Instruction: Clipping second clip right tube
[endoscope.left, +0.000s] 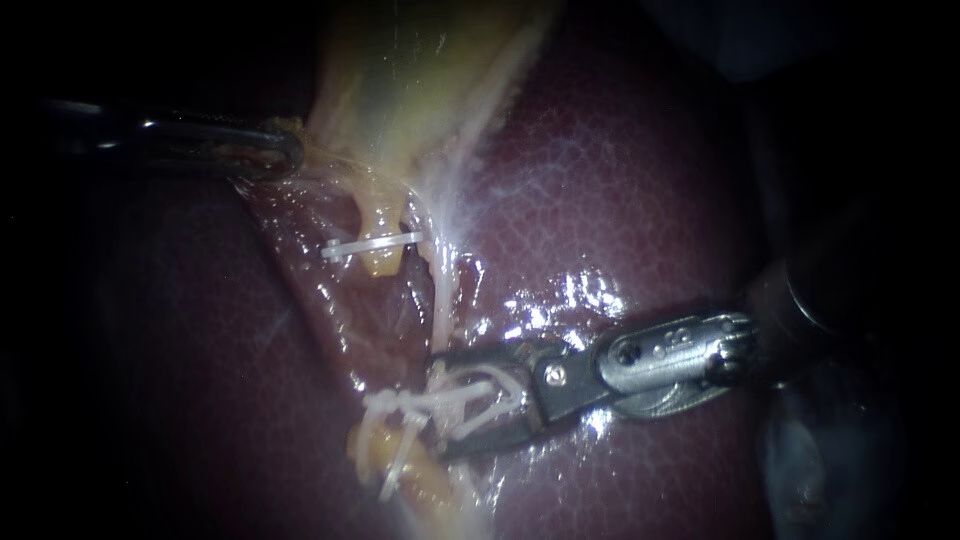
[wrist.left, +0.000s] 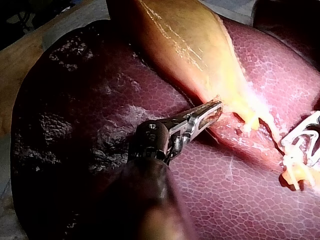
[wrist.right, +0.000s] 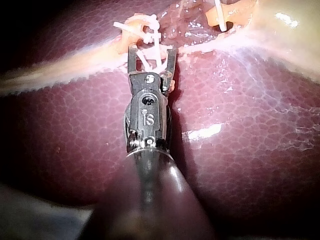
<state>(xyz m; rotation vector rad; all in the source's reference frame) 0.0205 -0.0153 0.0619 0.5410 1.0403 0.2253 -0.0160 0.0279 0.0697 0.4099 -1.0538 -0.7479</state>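
Clip (endoscope.left: 480, 395) sitting between right instrument's (endoscope.left: 440, 408) parted jaws, both gripping it, straddling tube (endoscope.left: 440, 310); left instrument (endoscope.left: 285, 150) pinching gallbladder (endoscope.left: 400, 80) edge. Looks like placement underway: next needing square seating, then firm squeeze.

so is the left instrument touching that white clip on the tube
No, the left instrument grips the pale yellow gallbladder, apart from the thin white plastic clip.
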